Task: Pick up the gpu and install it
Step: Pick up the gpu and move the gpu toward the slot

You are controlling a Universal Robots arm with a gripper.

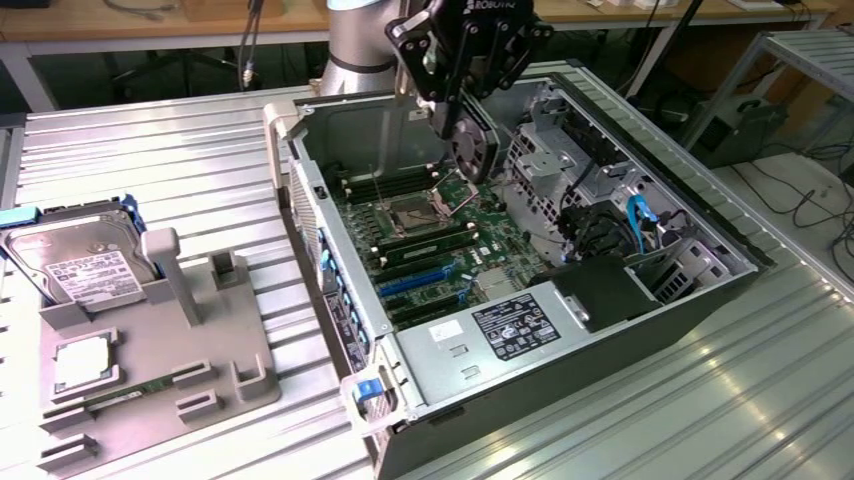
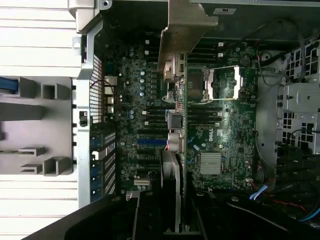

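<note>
hand (image 1: pixel 451 102) part-closed, gripping gpu (image 1: pixel 471 150); card hangs edge-down above case (image 1: pixel 304 200), so its connector edge faces the slots.

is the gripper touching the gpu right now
Touching. The exterior view shows the gripper clamped on the upper edge of the gpu, which hangs over the motherboard.

gpu (image 1: pixel 470 150) top edge hidden by hand (image 1: pixel 454 106), power-supply label (image 1: pixel 514 328) print unreadable
</note>
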